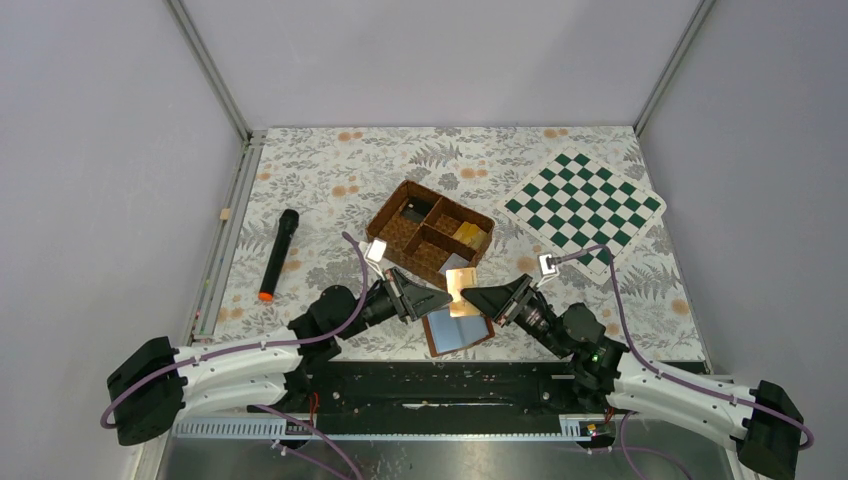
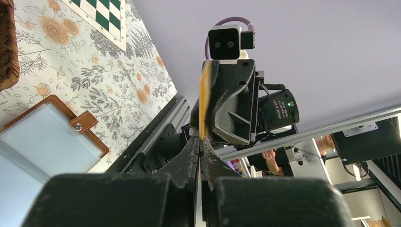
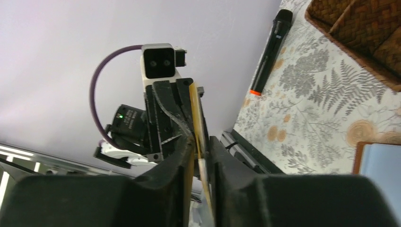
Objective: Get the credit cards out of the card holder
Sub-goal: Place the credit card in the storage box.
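Observation:
The card holder (image 1: 458, 332) lies open on the table, blue-grey inside up; it also shows in the left wrist view (image 2: 47, 137) and in the right wrist view (image 3: 378, 161). A gold credit card (image 1: 462, 284) is held in the air above it, between both grippers. My left gripper (image 1: 449, 298) is shut on one edge of the card (image 2: 204, 99). My right gripper (image 1: 472, 297) has its jaws on either side of the card's other end (image 3: 195, 113), with a gap. Another yellow card (image 1: 466, 232) lies in a basket compartment.
A woven brown three-compartment basket (image 1: 387, 204) stands just behind the grippers. A green and white chessboard (image 1: 585, 203) lies at the back right. A black stick with an orange tip (image 1: 279, 254) lies at the left. Grey walls enclose the floral table.

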Controlling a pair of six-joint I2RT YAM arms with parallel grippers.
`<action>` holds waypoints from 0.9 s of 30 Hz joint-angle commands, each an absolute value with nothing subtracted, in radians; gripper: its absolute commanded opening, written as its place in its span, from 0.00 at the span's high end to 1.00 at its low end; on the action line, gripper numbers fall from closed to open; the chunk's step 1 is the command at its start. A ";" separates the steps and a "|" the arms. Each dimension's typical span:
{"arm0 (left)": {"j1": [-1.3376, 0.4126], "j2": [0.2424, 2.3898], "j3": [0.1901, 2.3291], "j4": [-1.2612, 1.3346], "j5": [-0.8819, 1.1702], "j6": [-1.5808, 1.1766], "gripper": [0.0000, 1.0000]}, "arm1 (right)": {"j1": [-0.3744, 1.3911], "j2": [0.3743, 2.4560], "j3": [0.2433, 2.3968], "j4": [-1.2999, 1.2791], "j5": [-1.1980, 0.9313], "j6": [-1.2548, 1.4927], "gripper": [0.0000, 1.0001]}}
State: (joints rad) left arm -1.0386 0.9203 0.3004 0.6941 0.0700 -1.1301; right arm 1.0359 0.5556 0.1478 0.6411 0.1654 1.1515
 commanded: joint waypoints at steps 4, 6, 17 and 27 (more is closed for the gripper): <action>-0.963 0.890 0.362 0.606 0.130 -1.078 1.00 | 1.035 0.412 0.145 0.492 0.243 1.103 0.43; -0.910 0.880 0.373 0.568 0.178 -1.063 1.00 | 1.035 0.347 0.164 0.393 0.262 1.055 0.25; -0.611 1.134 0.725 0.102 0.555 -0.772 1.00 | 1.035 0.198 0.239 0.102 0.240 0.931 0.01; -0.514 1.622 1.163 -0.174 0.730 -0.562 1.00 | 1.035 0.143 0.340 -0.110 0.232 0.807 0.01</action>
